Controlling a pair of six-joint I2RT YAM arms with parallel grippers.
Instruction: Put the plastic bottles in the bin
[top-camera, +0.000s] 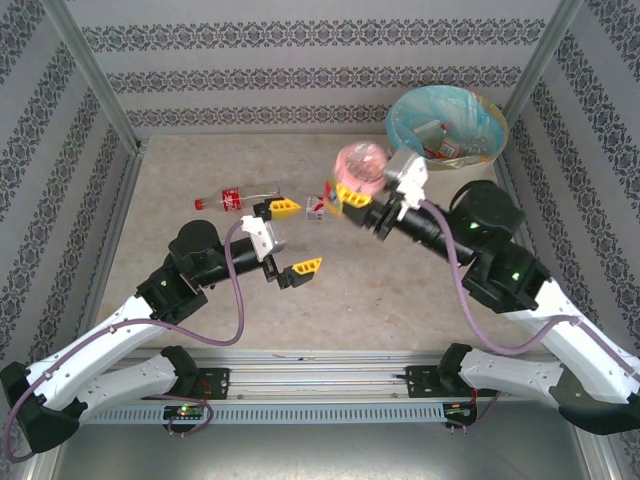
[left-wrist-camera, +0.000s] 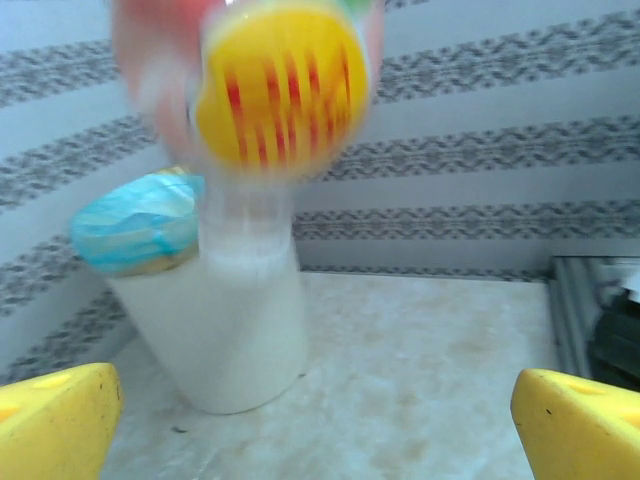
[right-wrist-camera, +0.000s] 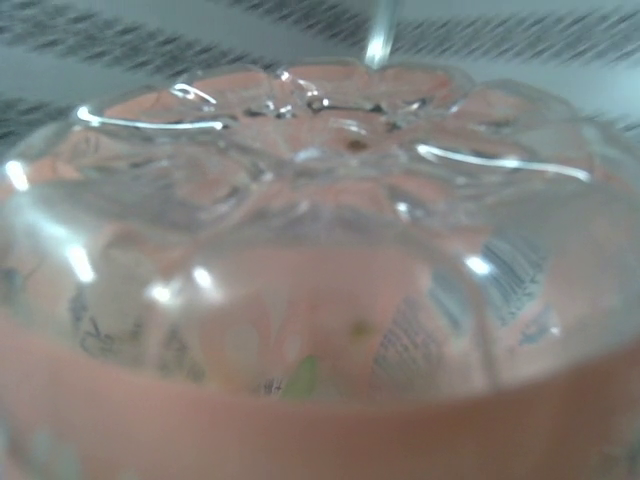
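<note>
Red-capped bottle lay on its side on the desk at far left, not yet collected. Just right of it the left tool hung above the desk with its jaws wide apart and nothing between them. In the left wrist view its yellow fingertips stood at opposite lower corners. A small red-and-white item sat close by, and whether it was a bottle could not be told. Next came the pink bottle, raised off the desk with its moulded base turned up toward the top camera. The right wrist view showed that base very close. The right tool appeared clamped on this bottle, though the contact itself was hidden behind the bottle. At far right stood the bin, its turquoise liner folded over the rim and several bottles already inside.

Step in hand, as judged: carrying one bottle to the bin, with the task partly done.

The next move called for swinging the right arm rightward and away until the pink bottle hung over the bin's mouth. It would need to pass clear above the rim, and only then should the jaws part. Releasing short of the rim would drop it on the desk.
</note>
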